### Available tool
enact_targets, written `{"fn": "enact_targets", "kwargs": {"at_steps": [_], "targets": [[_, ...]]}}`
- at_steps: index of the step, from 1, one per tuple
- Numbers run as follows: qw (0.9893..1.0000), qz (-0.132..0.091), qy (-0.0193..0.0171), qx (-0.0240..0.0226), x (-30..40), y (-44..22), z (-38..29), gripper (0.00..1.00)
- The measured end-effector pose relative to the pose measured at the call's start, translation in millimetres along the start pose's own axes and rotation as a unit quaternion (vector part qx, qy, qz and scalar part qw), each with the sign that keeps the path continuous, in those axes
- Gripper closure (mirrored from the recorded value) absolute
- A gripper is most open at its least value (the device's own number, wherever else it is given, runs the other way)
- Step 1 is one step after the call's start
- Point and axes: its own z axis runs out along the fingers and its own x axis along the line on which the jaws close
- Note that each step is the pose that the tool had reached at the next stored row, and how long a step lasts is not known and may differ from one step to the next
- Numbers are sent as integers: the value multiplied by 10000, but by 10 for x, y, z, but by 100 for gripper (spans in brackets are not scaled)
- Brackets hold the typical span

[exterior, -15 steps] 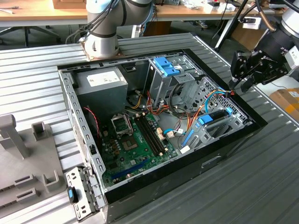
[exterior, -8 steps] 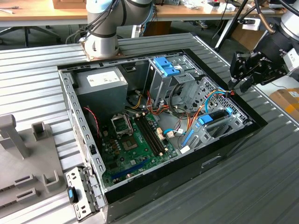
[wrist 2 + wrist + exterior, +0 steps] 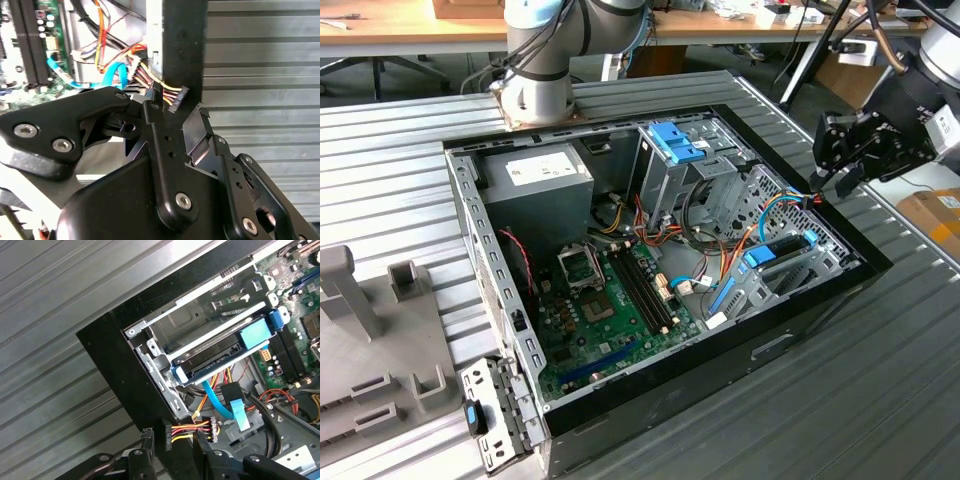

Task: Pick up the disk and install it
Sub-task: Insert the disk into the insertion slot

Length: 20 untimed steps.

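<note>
Right now the gripper (image 3: pixel 176 119) has its jaws apart, and nothing is held between them. In both wrist views a plug (image 3: pixel 176 97) with yellow, red and black wires sits just past the fingertips (image 3: pixel 152 107), beside the black wall of the computer case (image 3: pixel 180 45). The first wrist view looks deeper into the case. There the disk (image 3: pixel 252 334) stands on edge in its metal bay (image 3: pixel 200 305), blue rails at its ends, with a blue flat cable (image 3: pixel 220 402) near it. The exterior view takes in the whole case. In it the gripper hangs at the edge on the exterior view's right, near the disk, and a green board (image 3: pixel 582 345) lies on the case floor.
</note>
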Motion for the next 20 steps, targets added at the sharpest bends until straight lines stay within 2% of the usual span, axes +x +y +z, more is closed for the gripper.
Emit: {"fn": "enact_targets", "kwargs": {"at_steps": [1, 2, 7, 9, 10, 11, 12, 20], "targets": [[10000, -7, 37, 22, 0, 1, 1, 56], [10000, -10, 48, 29, 0, 1, 1, 56], [10000, -10, 51, 30, -1, 0, 0, 56], [10000, -12, 66, 39, -2, 1, 1, 56], [9999, -18, 97, 59, -2, 2, 3, 56], [9998, -30, 154, 93, -2, 3, 7, 56], [9998, -34, 171, 103, -1, 3, 7, 56], [9998, -34, 173, 103, -2, 3, 7, 56]]}}
